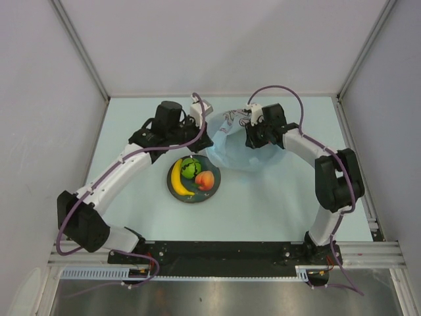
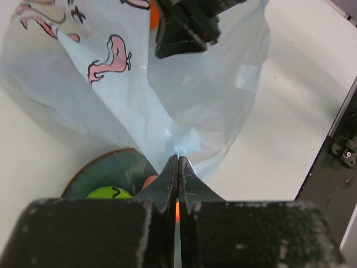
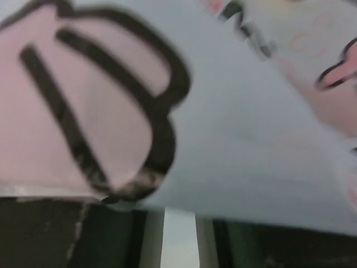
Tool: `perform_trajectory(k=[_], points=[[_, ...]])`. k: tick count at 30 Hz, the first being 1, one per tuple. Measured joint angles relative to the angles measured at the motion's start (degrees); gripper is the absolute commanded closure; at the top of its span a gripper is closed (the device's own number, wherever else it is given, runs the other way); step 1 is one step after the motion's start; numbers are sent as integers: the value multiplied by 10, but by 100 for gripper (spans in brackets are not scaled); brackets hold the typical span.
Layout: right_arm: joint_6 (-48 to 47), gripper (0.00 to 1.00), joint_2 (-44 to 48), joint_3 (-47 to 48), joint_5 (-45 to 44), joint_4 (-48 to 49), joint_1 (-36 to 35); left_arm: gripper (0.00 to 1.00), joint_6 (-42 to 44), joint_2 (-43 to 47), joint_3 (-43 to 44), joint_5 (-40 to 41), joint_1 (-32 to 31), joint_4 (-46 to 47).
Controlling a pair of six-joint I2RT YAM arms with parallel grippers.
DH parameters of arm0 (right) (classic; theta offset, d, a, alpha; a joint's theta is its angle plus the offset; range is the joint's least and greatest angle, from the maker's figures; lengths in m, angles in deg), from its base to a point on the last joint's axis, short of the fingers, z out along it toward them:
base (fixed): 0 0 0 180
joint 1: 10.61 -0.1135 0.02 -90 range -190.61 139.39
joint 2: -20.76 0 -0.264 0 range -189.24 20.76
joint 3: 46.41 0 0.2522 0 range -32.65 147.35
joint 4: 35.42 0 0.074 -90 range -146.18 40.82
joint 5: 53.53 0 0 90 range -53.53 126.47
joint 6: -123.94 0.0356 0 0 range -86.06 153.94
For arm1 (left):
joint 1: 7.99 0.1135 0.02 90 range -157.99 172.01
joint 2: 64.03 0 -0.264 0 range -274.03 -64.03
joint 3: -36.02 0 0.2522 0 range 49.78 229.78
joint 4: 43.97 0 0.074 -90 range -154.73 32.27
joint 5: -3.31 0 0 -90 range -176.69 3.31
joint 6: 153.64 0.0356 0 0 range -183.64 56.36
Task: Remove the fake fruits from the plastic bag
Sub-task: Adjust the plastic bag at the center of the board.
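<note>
Left jaws clamp the crinkly light-blue printed plastic bag point(image 1: 240, 157) at its 9 o'clock edge; I judge this an anchor. Right jaws, masked by film: I cannot tell.

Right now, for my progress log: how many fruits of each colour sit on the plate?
Yellow banana: 1
Green round fruit: 1
Peach: 1
Total on the plate: 3
An orange patch shows through the plastic bag; it is not counted.

Top external: overhead, whole table point(image 1: 263, 204). Wrist views: close, both facing plastic bag point(image 2: 184, 100); right's blurred, nearly touching.
</note>
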Motion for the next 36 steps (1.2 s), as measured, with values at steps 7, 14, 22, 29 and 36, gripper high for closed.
perform_trajectory(k=[7, 14, 22, 29, 36], points=[[61, 38, -72, 90, 43, 29, -3, 100, 0, 1, 24, 0, 0, 0], [142, 21, -163, 176, 85, 62, -20, 100, -1, -15, 68, -8, 0, -15], [192, 0, -249, 254, 47, 61, -57, 100, -6, -34, 82, -24, 0, -10], [193, 22, -303, 334, -13, 66, -81, 100, -6, -34, 82, -23, 2, -8], [147, 62, -324, 344, -33, 75, -82, 100, -6, -34, 82, -34, 0, -3]])
